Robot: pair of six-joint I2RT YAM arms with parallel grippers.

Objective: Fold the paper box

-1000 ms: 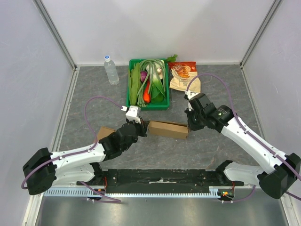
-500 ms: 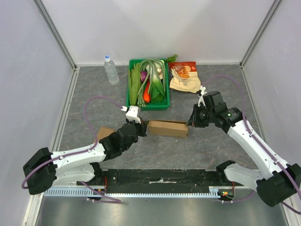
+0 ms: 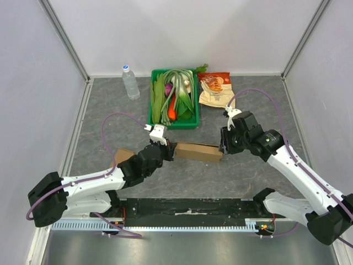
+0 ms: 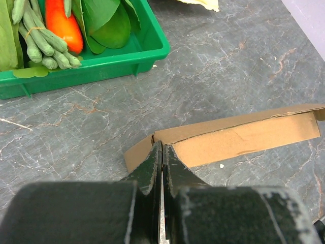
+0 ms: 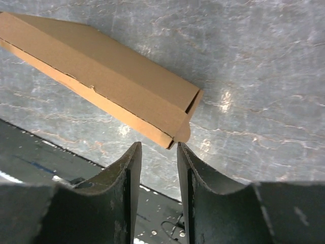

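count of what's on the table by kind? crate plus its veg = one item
Cardboard: 2, the paper box and a second piece
Water bottle: 1
Green crate: 1
Snack packet: 1, a red and beige packet
Total: 5

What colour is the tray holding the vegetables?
Green. The tray shows best in the top external view.

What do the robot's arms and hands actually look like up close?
Both the left arm and the right arm are slim, with white shells, black joints and chunky black bases. A thin purple cable loops along each one. The left hand and the right hand are both black, each with two tapering fingers.
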